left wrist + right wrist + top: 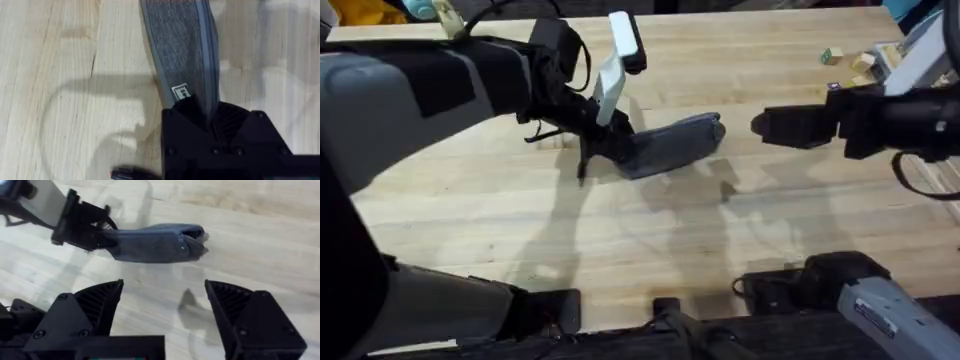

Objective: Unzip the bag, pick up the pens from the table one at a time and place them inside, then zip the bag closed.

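The grey bag point(672, 143) hangs a little above the table point(620, 240), casting a shadow below it. My left gripper point(613, 140) is shut on its left end; in the left wrist view the grey fabric point(182, 45) runs away from the black fingers point(220, 125), with a small white label by the grip. The bag's free end point(190, 234) shows a dark gap and points toward my right gripper point(762, 125). That gripper point(165, 297) is open, a short way from the bag and touching nothing. A thin black pen-like thing point(582, 165) lies under the left gripper.
Small wooden blocks point(850, 58) lie at the far right of the table, beyond the right arm. Bare wood spreads in front of the bag toward the arm bases.
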